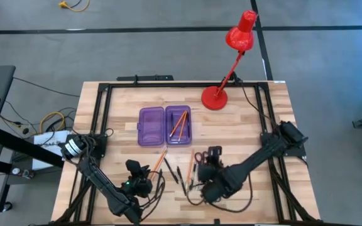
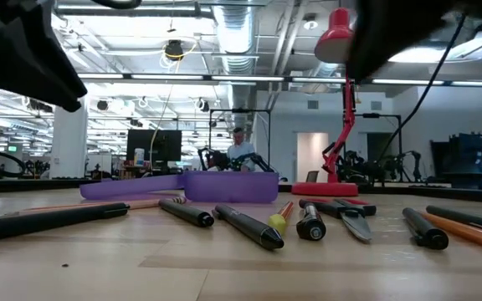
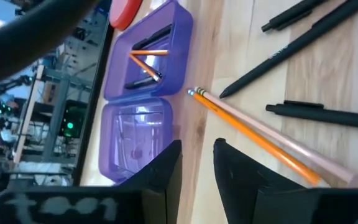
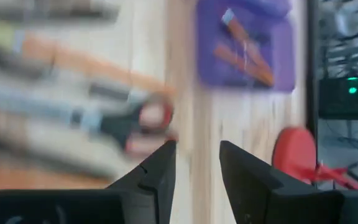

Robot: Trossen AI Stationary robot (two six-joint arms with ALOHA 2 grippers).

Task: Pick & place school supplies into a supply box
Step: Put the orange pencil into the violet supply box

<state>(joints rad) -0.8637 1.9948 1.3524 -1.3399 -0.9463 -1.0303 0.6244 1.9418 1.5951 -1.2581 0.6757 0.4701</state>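
The purple supply box (image 1: 164, 125) lies open on the table, with orange pencils (image 1: 178, 124) and a dark pen in its right half (image 3: 151, 56). Its left half (image 3: 135, 137) holds nothing. In front of it lie pencils (image 3: 253, 134), several black pens (image 3: 328, 115) and the red-handled scissors (image 4: 135, 121). My left gripper (image 3: 197, 162) is open above the table, near the box's near edge and left of the loose pencils. My right gripper (image 4: 197, 158) is open above the table beside the scissors (image 1: 198, 157). Neither holds anything.
A red desk lamp stands with its base (image 1: 214, 98) on the table behind and to the right of the box, and its head (image 1: 241, 34) reaches past the far edge. A black frame (image 1: 99, 107) runs along the table's edges. Cables loop beside both grippers.
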